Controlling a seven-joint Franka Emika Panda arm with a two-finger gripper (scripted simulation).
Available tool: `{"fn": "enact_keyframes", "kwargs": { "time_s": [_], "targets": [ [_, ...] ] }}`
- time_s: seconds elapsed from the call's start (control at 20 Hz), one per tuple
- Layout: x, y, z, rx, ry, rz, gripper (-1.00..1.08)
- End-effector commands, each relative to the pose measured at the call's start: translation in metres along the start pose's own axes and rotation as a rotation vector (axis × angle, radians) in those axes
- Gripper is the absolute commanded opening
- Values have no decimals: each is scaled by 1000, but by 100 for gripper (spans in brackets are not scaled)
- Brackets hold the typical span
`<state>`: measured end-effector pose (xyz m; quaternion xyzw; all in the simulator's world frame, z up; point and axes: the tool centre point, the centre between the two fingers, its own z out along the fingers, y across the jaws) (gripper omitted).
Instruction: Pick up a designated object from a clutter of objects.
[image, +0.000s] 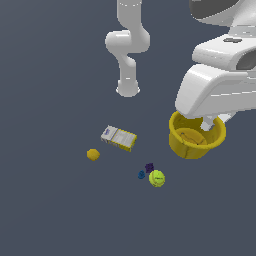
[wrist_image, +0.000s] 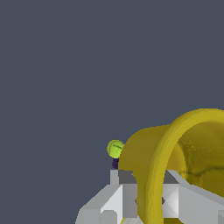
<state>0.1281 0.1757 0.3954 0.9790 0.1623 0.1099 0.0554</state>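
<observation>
Yellow cup (image: 196, 138) gripped at its rim, jaws (wrist_image: 150, 201) closed on the wall, at the exterior view's right.

Nearest: yellow-green ball (image: 157, 178), blue piece (image: 141, 174) and purple piece (image: 149, 167) just beside; farther off, yellow lump (image: 93, 154), then flat white-and-yellow box (image: 119, 138), all apart from the cup.

White arm bent overhead; tool (wrist_image: 151, 202) clamped on the cup's (image: 196, 136) rim (one finger inside).
</observation>
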Motion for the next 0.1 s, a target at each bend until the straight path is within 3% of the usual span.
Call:
{"fn": "enact_keyframes", "kwargs": {
  "time_s": [0.0, 0.05],
  "targets": [
    [2, 1, -3, -1, 3, 0, -100],
    [2, 1, -3, -1, 3, 0, -100]
  ]
}}
